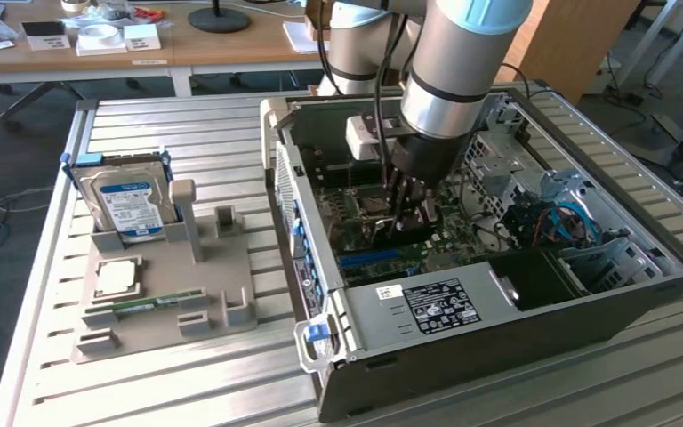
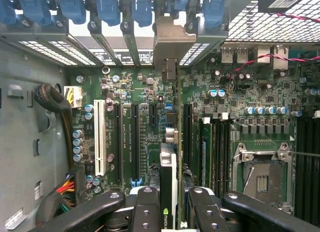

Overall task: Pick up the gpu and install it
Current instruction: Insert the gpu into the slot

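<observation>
- The tool (image 2: 173,196) is seen clamped on the gpu (image 2: 168,172), one finger on each side of the card, so it's a proper grip.
- The gpu is held edge-on, down inside the open case (image 1: 626,298) and right over the motherboard (image 2: 250,97). Its metal bracket is lined up with the rear slot openings.
- Whether the card is fully seated in its slot can't be told.
- The long white slot (image 2: 99,137) is left bare, a bit off to one side.
- The blue-labelled hard drive (image 1: 134,203) is parked upright in the grey holder (image 1: 164,298) on the table (image 1: 199,124), well apart from the case.
</observation>
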You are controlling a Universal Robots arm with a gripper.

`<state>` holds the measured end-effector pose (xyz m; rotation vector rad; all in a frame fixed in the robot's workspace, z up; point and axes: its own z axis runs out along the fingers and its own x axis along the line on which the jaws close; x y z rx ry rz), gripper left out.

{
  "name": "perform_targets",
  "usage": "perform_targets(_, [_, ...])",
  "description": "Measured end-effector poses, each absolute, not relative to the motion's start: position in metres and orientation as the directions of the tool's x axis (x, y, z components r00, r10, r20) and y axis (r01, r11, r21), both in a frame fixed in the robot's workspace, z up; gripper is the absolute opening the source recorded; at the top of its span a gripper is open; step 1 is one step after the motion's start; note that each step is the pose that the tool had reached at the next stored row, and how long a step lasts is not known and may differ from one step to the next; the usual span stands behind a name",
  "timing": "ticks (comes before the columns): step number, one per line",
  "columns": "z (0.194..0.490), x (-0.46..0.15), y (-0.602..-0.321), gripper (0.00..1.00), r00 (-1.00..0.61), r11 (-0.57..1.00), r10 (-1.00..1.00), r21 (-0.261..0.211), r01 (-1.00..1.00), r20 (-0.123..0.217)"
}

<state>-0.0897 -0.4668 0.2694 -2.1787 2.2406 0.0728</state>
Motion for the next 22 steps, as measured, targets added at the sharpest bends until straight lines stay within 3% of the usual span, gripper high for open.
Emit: perform_targets(22, [0.2638,-0.094,-0.4668,0.26,-0.028,0.027,-0.999,0.022,-0.999,-0.044])
